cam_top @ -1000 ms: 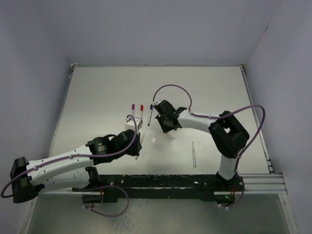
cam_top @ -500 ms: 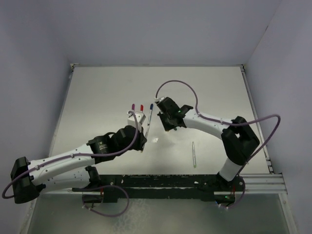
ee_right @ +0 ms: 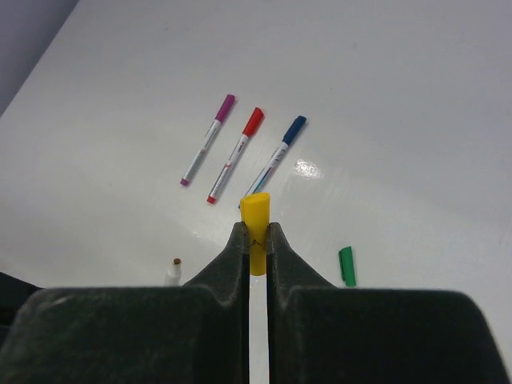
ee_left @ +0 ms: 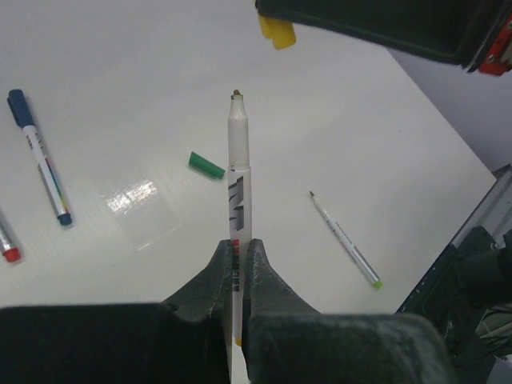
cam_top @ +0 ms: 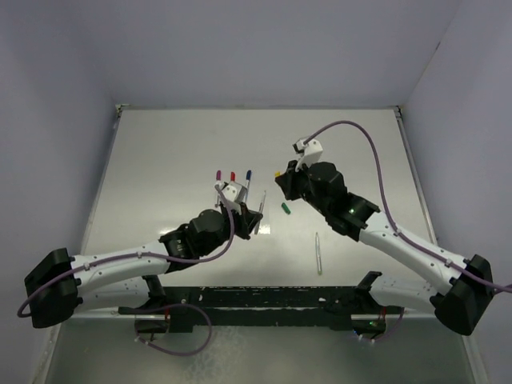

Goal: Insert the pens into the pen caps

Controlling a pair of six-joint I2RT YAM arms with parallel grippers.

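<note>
My left gripper is shut on an uncapped pen that points up and away, its brownish tip bare. Just beyond that tip hangs the yellow pen cap, with my right gripper shut on it. Seen from the right wrist, the yellow cap sticks out past the fingertips and the held pen's tip shows low on the left. From above, the held pen and the yellow cap are close but apart. A green cap lies on the table, with another uncapped pen to its right.
Three capped pens lie side by side on the table: purple, red and blue. The white table is walled at the left, back and right. A black rail runs along its near edge.
The right gripper closed on the yellow cap, lifted and turned. The left gripper carried its pen right and forward, towards the cap.
</note>
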